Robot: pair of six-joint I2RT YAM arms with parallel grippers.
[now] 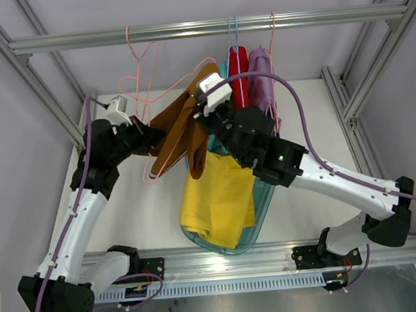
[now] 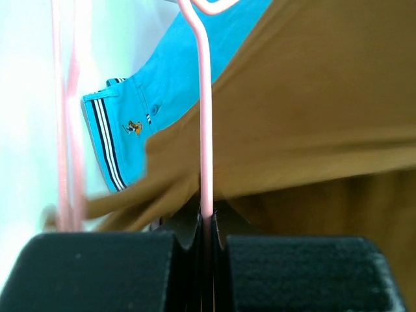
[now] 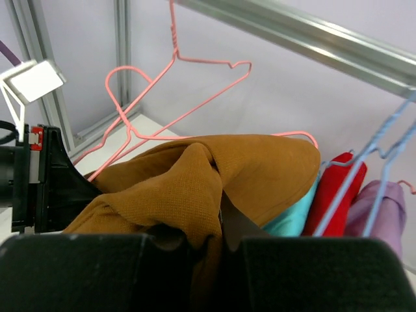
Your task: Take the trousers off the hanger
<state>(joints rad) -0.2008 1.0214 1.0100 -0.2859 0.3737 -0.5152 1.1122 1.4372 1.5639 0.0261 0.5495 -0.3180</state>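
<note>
The brown trousers (image 1: 183,125) hang folded over a pink wire hanger (image 1: 147,95) tilted off the rail. My left gripper (image 1: 147,140) is shut on the hanger's pink wire (image 2: 205,130), with the brown cloth (image 2: 312,110) just beyond. My right gripper (image 1: 216,122) is shut on a fold of the brown trousers (image 3: 195,188). Yellow trousers (image 1: 219,199) lie in a teal tub. Teal trousers (image 2: 149,91) with striped edge show behind the brown ones. Red trousers (image 1: 238,68) and lilac trousers (image 1: 260,73) hang on hangers from the rail.
A metal rail (image 1: 210,27) spans the back with a blue hanger (image 3: 383,156) and another pink hanger (image 3: 195,84) on it. A teal tub (image 1: 261,210) sits mid-table under the arms. Frame posts stand at both sides.
</note>
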